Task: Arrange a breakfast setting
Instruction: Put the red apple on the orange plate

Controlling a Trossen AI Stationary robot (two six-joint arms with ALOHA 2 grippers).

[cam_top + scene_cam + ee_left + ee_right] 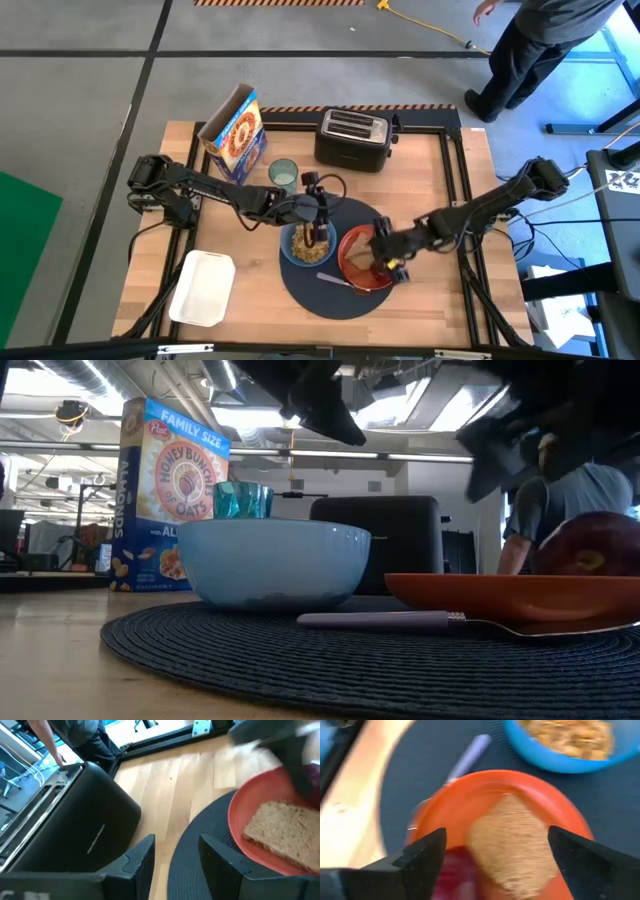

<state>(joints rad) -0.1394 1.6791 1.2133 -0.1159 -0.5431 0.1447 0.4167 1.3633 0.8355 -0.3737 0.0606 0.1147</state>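
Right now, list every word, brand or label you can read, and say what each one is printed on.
"Post" – cereal box, top left corner of its front.
"FAMILY SIZE" – same box, along the top.
"HONEY BUNCHES OF OATS" – same box, round emblem.
"ALMONDS" – down the box's side, partly cut off.
"AL…" – low on the front, hidden behind the blue bowl.
Toaster: no readable marking.
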